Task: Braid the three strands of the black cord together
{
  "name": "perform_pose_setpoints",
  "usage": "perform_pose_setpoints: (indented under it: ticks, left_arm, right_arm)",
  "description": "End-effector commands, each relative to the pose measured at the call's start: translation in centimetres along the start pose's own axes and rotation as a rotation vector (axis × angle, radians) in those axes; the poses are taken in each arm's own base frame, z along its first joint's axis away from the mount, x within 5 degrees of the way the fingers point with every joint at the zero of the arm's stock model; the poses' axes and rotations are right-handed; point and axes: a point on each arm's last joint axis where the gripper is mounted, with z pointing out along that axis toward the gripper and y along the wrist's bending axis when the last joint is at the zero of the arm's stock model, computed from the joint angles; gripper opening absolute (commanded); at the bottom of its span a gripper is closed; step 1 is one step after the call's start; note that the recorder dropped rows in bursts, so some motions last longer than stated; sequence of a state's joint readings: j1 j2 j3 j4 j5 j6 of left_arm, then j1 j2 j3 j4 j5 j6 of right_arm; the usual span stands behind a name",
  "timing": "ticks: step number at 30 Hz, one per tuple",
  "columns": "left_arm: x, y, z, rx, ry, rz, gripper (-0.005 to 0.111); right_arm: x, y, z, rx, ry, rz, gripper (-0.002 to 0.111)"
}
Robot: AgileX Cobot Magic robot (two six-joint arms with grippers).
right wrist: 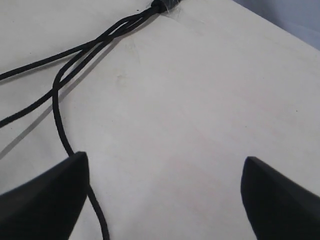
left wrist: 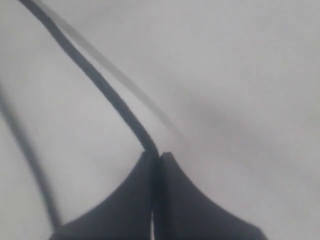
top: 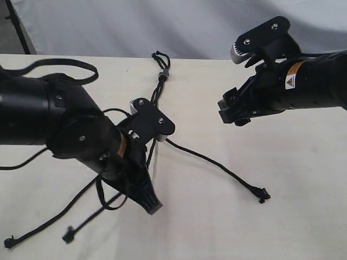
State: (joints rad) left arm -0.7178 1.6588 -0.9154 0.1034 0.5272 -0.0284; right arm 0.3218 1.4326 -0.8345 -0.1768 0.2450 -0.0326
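Looking across the pale counter (top: pixel 303 216), I see the black cord (top: pixel 160 81) with its grey band (top: pixel 164 73) near the middle of the far edge and its three strands (top: pixel 217 165) fanning toward the near edge. One strand runs toward the near right corner; two trail to the near left corner, ending in small knots. My left end effector (left wrist: pixel 159 156) sits low over the near left part of the counter, its jaws pressed together on one strand that rises out of the tips. My right end effector (right wrist: pixel 165 170) hovers above the far right area, spread wide and holding nothing. The risk I judge here: pulling the pinched strand across could drag the unanchored band, or the thin strand could slip free, since nothing pins the bound end.
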Motion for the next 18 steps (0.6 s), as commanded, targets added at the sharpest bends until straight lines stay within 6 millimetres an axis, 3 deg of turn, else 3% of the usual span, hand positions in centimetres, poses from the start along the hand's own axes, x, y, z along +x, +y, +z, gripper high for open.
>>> perform_pose_setpoints:
  ticks: [1,5,12,18]
  left_arm:
    - [0.5,1.7,-1.6,-0.175,0.060,0.228,0.001]
    - [1.2,4.0,-0.3,-0.245,0.116,0.277,0.001]
    - [3.1,8.5,3.1,-0.249,0.191,0.154,0.001]
    - [4.8,8.5,5.6,-0.192,0.207,0.118,0.001]
  right_arm:
    - [0.7,0.1,1.3,-0.007,0.037,-0.005,0.078]
    - [1.1,0.3,2.4,-0.014,0.061,-0.024,0.078]
    - [1.7,0.5,3.8,-0.026,0.084,-0.057,0.078]
    - [1.6,0.5,4.0,-0.026,0.064,-0.065,0.078]
